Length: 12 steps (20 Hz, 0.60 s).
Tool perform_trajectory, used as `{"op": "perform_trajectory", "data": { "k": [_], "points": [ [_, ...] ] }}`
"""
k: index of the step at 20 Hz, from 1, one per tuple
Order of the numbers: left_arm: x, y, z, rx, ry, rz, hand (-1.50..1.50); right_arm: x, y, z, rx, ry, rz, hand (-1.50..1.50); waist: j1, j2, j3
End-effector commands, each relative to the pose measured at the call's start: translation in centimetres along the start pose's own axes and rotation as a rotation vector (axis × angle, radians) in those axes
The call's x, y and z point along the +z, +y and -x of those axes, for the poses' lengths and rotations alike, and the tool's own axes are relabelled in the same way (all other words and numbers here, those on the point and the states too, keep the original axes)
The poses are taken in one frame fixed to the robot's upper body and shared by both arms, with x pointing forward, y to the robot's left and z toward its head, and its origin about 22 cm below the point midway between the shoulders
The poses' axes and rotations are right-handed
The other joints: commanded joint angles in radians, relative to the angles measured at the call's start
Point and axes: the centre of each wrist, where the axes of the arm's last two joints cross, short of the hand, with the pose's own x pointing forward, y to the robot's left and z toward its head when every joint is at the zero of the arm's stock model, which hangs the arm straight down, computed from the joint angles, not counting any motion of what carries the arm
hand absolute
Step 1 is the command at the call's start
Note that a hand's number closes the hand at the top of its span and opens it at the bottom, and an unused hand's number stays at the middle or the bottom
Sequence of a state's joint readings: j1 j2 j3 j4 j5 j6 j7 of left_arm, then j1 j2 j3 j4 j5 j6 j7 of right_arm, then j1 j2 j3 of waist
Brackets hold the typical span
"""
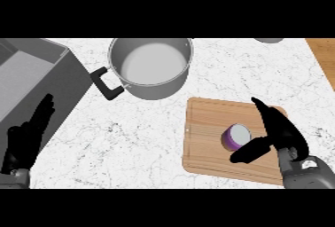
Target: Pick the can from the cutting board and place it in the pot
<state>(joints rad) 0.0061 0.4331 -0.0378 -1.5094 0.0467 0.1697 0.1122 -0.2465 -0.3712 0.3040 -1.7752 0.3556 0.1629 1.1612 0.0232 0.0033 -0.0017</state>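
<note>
- The can, short and purple-walled with a pale round top, stands upright on the wooden cutting board in the lower right of the frame.
- The right hand sits just beside the can on its right: fingers slightly curved and pointing toward the upper left of the frame, thumb angled out below the can. Whether the thumb touches the can cannot be told.
- The pot, grey metal, round, with a black side handle, stands at upper centre, well apart from the board; bare white-speckled marble counter lies between them.
- A grey box-like block fills the upper left.
- The left hand rests at the lower left edge, fingers straight and together, pointing up.
- A strip of wood-toned surface shows at the upper right corner.
</note>
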Motion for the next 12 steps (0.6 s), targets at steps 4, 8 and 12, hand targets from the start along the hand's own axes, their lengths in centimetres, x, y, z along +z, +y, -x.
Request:
{"op": "perform_trajectory", "data": {
  "k": [4, 8, 12],
  "points": [
    [1.2, 0.1, 0.0, -0.004, 0.008, -0.003, 0.0, -1.2, 1.3, -2.5, 0.125, 0.209, -0.045, -1.5, -0.007, -0.005, 0.001],
    [0.4, -1.9, 1.1, 0.012, 0.018, -0.031, 0.0, -3.2, 1.7, -3.5, 0.151, 0.217, -0.09, -1.5, -0.015, -0.002, 0.001],
    [0.3, 0.0, 0.1, 0.005, 0.011, -0.015, 0.0, -3.5, 2.4, -4.2, 0.148, 0.236, -0.112, -1.5, -0.014, -0.005, 0.001]
  ]
}}
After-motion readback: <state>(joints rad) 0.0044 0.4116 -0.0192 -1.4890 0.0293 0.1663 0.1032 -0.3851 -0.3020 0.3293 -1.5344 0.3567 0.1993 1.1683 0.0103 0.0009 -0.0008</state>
